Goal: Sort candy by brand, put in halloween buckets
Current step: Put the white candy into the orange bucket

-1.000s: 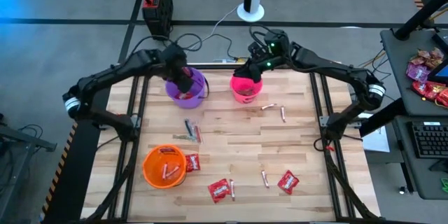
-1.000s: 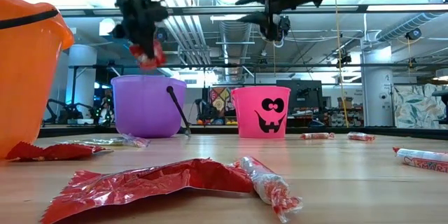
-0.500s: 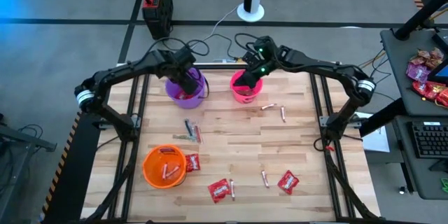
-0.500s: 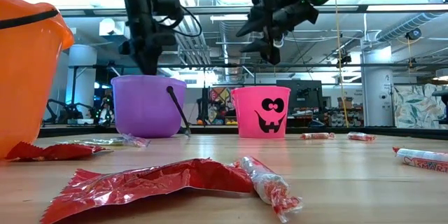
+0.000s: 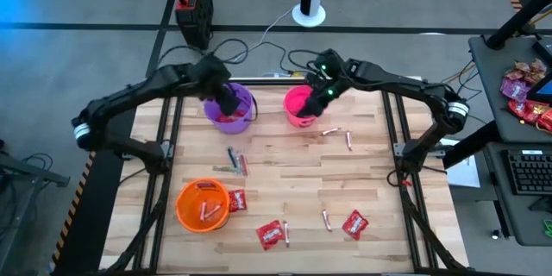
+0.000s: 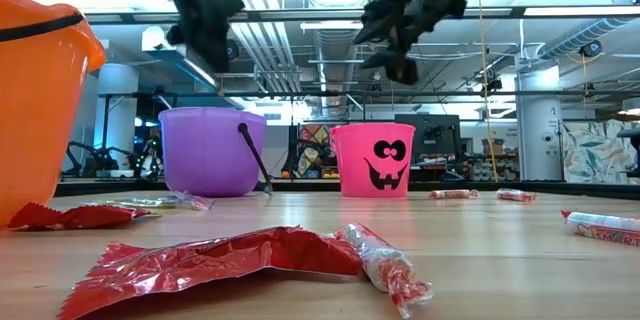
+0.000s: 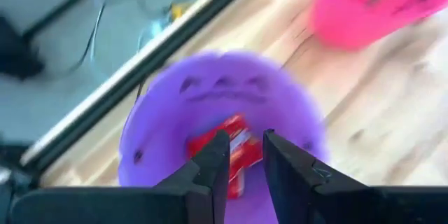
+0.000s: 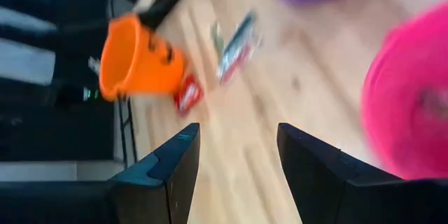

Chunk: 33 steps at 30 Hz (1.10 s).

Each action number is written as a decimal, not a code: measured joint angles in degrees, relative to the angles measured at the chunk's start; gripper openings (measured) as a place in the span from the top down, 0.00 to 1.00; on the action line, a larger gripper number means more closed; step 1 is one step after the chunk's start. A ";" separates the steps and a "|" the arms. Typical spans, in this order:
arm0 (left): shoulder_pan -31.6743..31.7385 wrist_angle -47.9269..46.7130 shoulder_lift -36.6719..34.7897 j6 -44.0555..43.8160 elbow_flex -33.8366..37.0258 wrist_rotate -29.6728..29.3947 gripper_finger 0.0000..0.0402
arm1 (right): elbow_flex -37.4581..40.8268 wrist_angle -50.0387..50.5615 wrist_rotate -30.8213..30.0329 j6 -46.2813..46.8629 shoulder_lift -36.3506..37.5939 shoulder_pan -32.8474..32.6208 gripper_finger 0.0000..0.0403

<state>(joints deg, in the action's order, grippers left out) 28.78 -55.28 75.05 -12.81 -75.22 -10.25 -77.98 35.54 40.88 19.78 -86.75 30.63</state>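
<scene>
My left gripper [image 5: 227,103] hangs above the purple bucket [image 5: 231,109], open by a narrow gap and empty [image 7: 245,157]. A red packet [image 7: 234,140] lies inside that bucket. My right gripper [image 5: 326,95] hangs open and empty [image 8: 234,161] over the pink bucket [image 5: 300,106], which stands to the purple one's right. The orange bucket [image 5: 203,204] stands near the front left with tan sticks in it. Red packets [image 5: 271,235], tan sticks [image 5: 331,131] and dark-green sticks [image 5: 233,157] lie flat on the table.
More red packets lie beside the orange bucket [image 5: 237,199] and at the front right [image 5: 354,223]. Two tan sticks [image 5: 349,141] lie right of the pink bucket, others near the front [image 5: 326,219]. Bare wood shows at the table's middle right [image 5: 345,181].
My left gripper held a red packet above the purple bucket, went down to the bucket's mouth, let go and rose again; the packet now lies inside the bucket. My right gripper stayed over the pink bucket, dipping a little and shifting slightly toward the table's front edge.
</scene>
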 joint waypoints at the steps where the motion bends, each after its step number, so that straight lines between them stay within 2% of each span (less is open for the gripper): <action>1: -1.01 1.17 -1.56 0.22 0.00 0.53 0.82 | -0.23 2.86 -0.28 -0.41 0.75 -0.65 0.54; 5: -5.70 6.64 -7.59 1.49 0.01 4.96 0.82 | -0.41 16.34 -4.88 -4.15 3.62 -3.31 0.56; 7: -8.08 9.61 -10.04 1.64 0.16 7.08 0.82 | -0.41 24.60 -12.52 -4.45 4.39 -4.60 0.57; 10: -11.76 12.67 -12.63 0.51 0.26 7.28 0.82 | 0.01 36.14 -24.66 1.46 4.45 -5.13 0.58; 12: -13.84 14.28 -13.69 -0.16 0.26 6.66 0.82 | 1.72 39.15 -28.19 7.17 4.23 -4.85 0.59; 24: -20.59 16.74 -14.53 -3.32 0.37 6.05 0.82 | 25.10 25.48 -31.72 21.68 4.23 -4.50 0.59; 30: -21.03 16.72 -13.48 -3.37 0.37 4.59 0.82 | 28.89 23.50 -32.05 22.84 4.49 -4.50 0.59; 33: -21.03 16.72 -12.73 -3.37 0.37 4.17 0.82 | 28.90 20.84 -34.59 22.70 4.67 -4.50 0.59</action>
<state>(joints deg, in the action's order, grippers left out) 7.75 -38.57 62.33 -16.18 -74.85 -6.08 -49.08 56.38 6.29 42.48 -82.08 26.13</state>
